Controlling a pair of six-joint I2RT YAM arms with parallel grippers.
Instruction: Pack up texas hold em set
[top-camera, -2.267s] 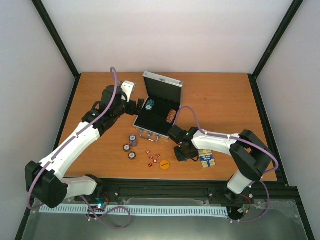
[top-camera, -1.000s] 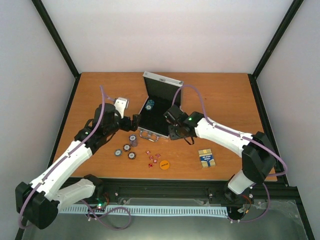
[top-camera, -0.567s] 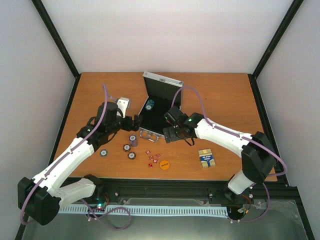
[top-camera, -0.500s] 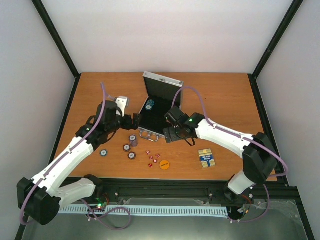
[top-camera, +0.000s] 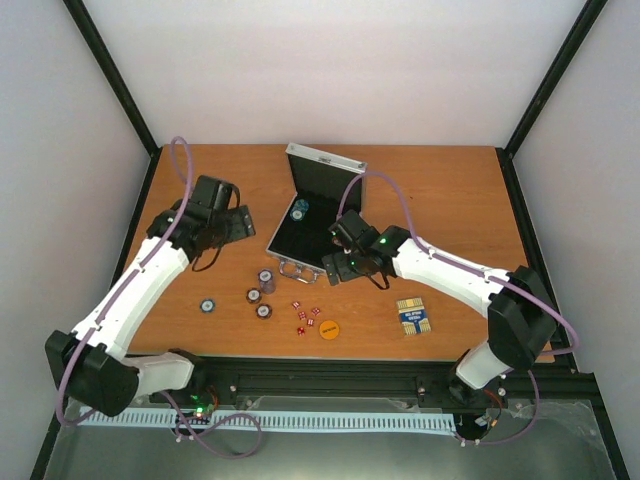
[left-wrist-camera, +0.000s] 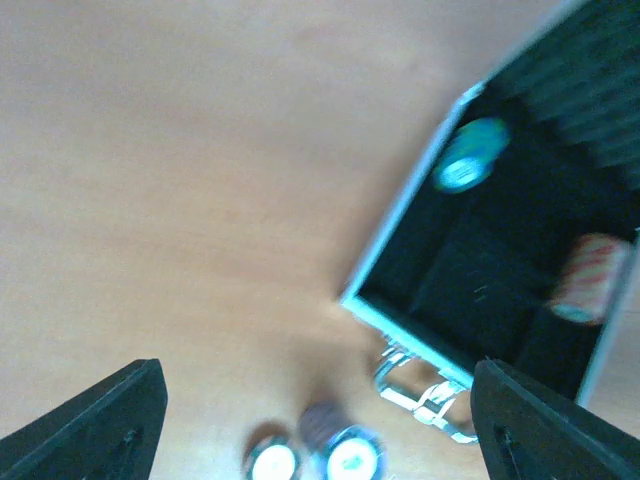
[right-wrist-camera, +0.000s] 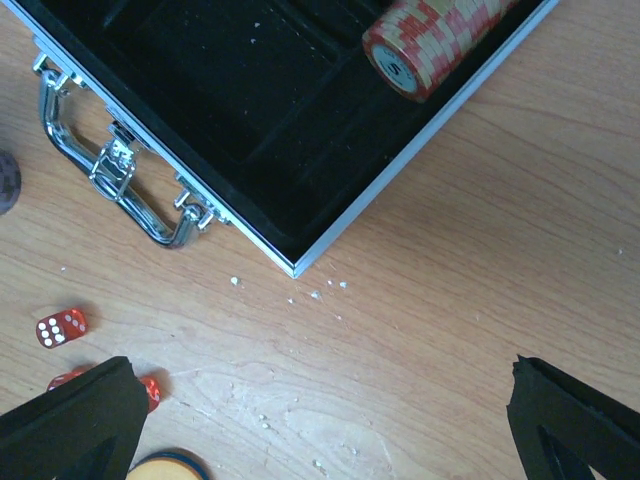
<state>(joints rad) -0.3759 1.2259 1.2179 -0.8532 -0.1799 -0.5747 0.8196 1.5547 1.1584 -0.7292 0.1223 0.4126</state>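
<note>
The silver case (top-camera: 300, 245) lies open mid-table, lid up, with a teal chip stack (top-camera: 298, 210) inside. A red-striped chip stack (right-wrist-camera: 430, 40) lies in its black lining. My left gripper (top-camera: 243, 225) hovers open and empty left of the case. Its blurred view shows the case (left-wrist-camera: 400, 215), handle (left-wrist-camera: 425, 390) and loose chips (left-wrist-camera: 350, 455). My right gripper (top-camera: 335, 265) is open over the case's near right corner (right-wrist-camera: 295, 268), empty. Loose chips (top-camera: 262, 292), red dice (top-camera: 305, 314), the orange disc (top-camera: 329, 327) and the card deck (top-camera: 413, 316) lie on the table.
One more chip (top-camera: 207, 305) lies apart to the left of the others. The case handle (right-wrist-camera: 120, 170) sticks out toward the dice (right-wrist-camera: 60, 327). Black frame posts and white walls bound the wooden table (top-camera: 440, 190).
My left arm has pulled back from the case's left edge toward the far left. My right gripper has slid slightly toward the case's near corner. One chip now lies farther left.
</note>
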